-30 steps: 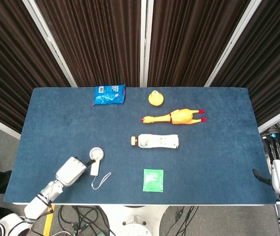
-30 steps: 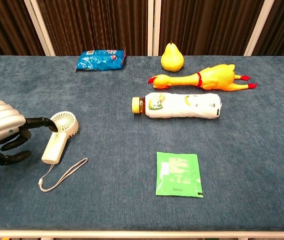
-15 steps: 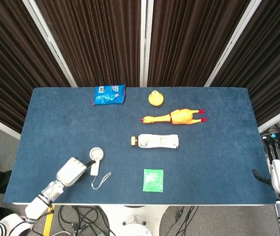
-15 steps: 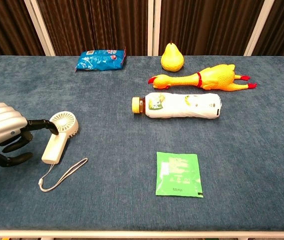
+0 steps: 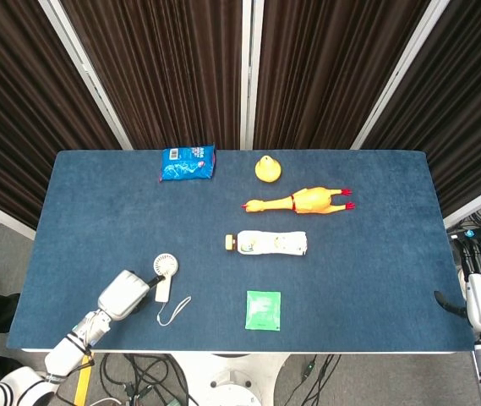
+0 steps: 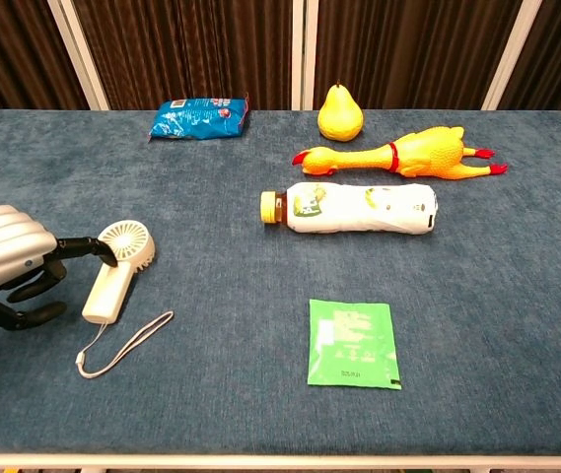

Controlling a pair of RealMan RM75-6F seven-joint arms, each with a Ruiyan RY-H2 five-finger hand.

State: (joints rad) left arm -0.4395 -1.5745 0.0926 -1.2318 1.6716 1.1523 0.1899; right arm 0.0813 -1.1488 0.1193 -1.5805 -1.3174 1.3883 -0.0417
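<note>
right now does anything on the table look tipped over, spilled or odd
The bottle lies on its side mid-table, cap still on, nothing spilled. The fan also lies flat, its strap trailing loose, beside the left hand. Nothing looks damaged.

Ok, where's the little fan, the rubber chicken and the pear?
little fan (image 6: 114, 271), chest view, on the handle just below the round head.
rubber chicken (image 6: 420, 152), chest view, on its fat yellow body.
pear (image 6: 340, 118), chest view, on its round lower half.

Bottle (image 6: 351, 208) as landmark: rubber chicken (image 6: 398, 155) and pear (image 6: 340, 113) behind it, sachet (image 6: 352, 343) before it, handheld fan (image 6: 117, 269) front-left, snack bag (image 6: 198, 117) rear-left.
</note>
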